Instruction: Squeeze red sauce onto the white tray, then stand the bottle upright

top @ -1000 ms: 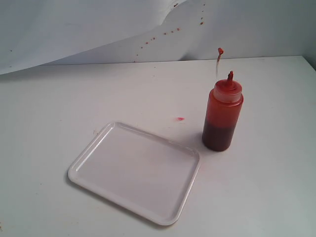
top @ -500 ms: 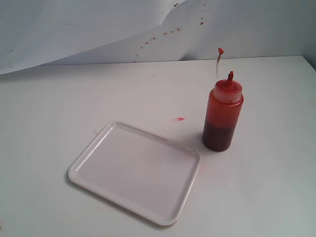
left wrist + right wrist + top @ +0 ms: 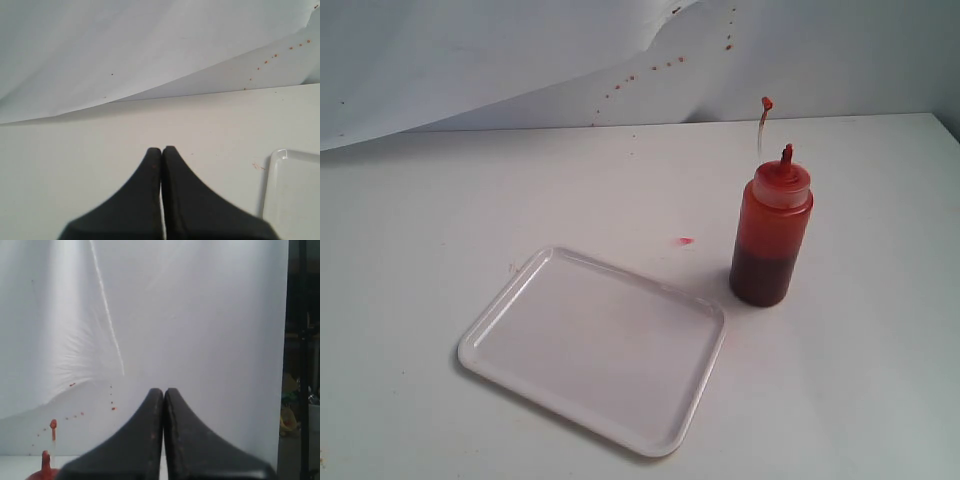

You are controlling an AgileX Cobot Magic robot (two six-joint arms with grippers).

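Observation:
The bottle [image 3: 771,235] stands upright on the white table, right of centre in the exterior view, its tethered tip cap [image 3: 766,102] hanging off above the nozzle. To its left lies the white tray [image 3: 592,345], bare, with no red sauce blob on it. Neither arm shows in the exterior view. My left gripper [image 3: 161,150] is shut and empty over the table, with a corner of the white tray [image 3: 292,192] beside it. My right gripper [image 3: 163,391] is shut and empty, facing the backdrop, and the bottle's nozzle [image 3: 46,460] peeks in at the frame's edge.
A faint pinkish smear [image 3: 686,241] marks the table between tray and bottle. A white paper backdrop [image 3: 520,50] with tiny red specks hangs behind the table. The table's right edge [image 3: 948,125] is well to the right of the bottle.

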